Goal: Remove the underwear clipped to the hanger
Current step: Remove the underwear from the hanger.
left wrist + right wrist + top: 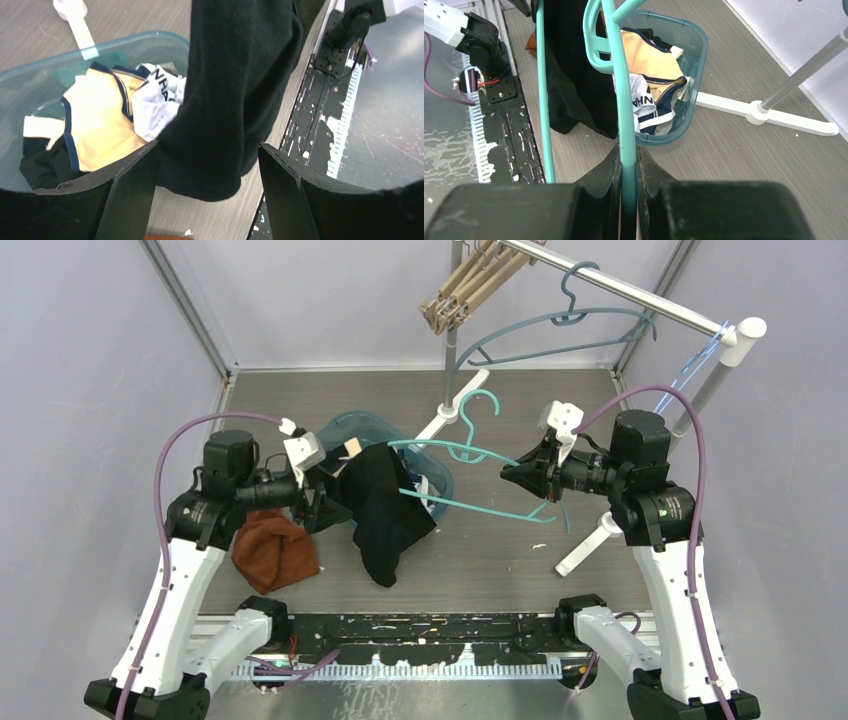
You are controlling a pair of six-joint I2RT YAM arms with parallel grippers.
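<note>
A black pair of underwear [385, 510] hangs from a teal hanger [470, 502] over the front of a bin; how it is fastened to the hanger is hidden. My right gripper [512, 475] is shut on one bar of the hanger [626, 100], the bar pinched between its fingertips [628, 150]. My left gripper [325, 502] is level with the cloth's lower part. In the left wrist view its jaws stand open [207, 150] on either side of the black underwear [230, 90]. The left finger [132, 185] is against the cloth and the right one is apart from it.
A clear teal bin [345, 428] behind the cloth holds yellow, white and dark garments [105, 120]. A brown cloth [275, 548] lies by the left arm. A clothes rail [640, 295] at the back right carries a grey-blue hanger [560, 335] and wooden hangers [470, 285]; its white foot [590, 545] lies near the right arm.
</note>
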